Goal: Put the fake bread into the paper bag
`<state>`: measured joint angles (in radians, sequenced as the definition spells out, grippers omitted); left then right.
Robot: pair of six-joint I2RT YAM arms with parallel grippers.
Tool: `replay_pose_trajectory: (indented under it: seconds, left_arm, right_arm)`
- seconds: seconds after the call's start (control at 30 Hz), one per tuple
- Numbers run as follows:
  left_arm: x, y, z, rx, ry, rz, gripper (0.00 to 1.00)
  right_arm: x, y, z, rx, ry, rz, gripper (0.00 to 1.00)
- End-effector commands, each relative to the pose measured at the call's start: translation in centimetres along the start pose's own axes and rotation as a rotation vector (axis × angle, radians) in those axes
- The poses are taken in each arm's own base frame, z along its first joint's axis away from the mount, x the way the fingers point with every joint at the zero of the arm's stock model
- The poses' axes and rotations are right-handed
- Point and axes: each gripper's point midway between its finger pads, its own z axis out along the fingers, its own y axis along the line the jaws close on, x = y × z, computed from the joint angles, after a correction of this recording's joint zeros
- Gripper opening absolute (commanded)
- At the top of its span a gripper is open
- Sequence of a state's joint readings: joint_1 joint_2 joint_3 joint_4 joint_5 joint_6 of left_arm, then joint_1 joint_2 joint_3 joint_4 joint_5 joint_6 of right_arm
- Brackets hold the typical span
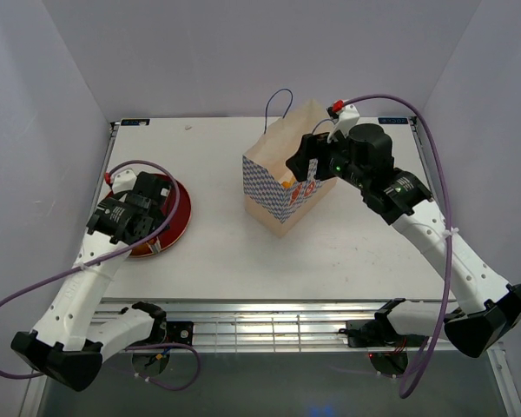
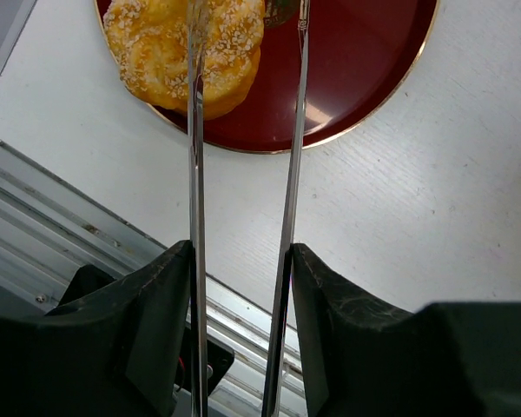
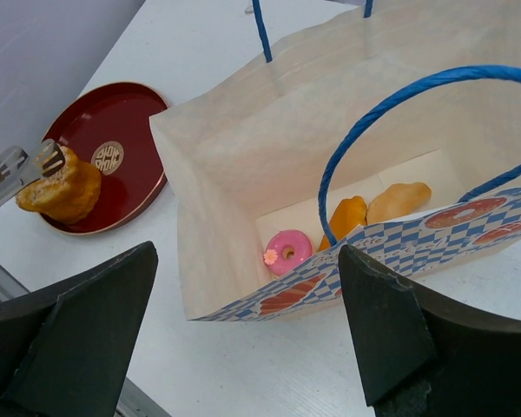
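The paper bag [image 1: 282,187] stands open near the middle of the tabletop [image 1: 365,252], with a pink doughnut [image 3: 286,250] and two golden pastries [image 3: 399,200] on its floor. My right gripper [image 3: 245,256] gapes wide above it, holding nothing. On the dark-red plate [image 2: 365,69] at the left edge lies a sesame bun [image 2: 182,52], and my left gripper [image 2: 241,256] is clamped partway on the silver tongs [image 2: 288,174], whose blades reach it. The bun looks light, stiff and rough, so I'd pinch it across its broad middle.

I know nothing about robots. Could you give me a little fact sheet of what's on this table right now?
paper bag: upright, open at the top, mid-table
inside the bag: pink-topped ring cake, two orange pastries
red plate: left of the bag
sesame bun: at the plate; lifted or not, unclear
tongs: tips at the sesame bun
left jaws: shut on the tongs
right jaws: open, at the bag's mouth
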<state>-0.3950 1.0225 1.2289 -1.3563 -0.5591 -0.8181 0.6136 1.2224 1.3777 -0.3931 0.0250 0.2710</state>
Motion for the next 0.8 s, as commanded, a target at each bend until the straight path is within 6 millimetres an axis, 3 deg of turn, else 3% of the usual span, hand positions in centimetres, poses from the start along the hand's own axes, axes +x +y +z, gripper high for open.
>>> replay_pose_trajectory:
  seconds: [0.0,0.2,0.53,0.77]
  left_arm:
    - [-0.9,1.1,0.0,-0.078,-0.035,-0.012,0.58]
    - [-2.5,1.0,0.9,-0.154,-0.054,0.019,0.58]
    - [-1.7,0.7,2.2,-0.162,-0.009,0.035,0.59]
    - [-0.8,-0.5,3.7,-0.14,0.029,0.05,0.59]
  right_arm:
    - [0.1,0.9,0.0,-0.056,-0.003,-0.024,0.9]
    - [0.7,0.7,0.3,-0.05,0.01,-0.022,0.9]
    - [-0.1,0.9,0.0,-0.066,-0.012,-0.015,0.9]
    - [-0.5,1.2,-0.3,-0.078,-0.026,-0.009,0.9]
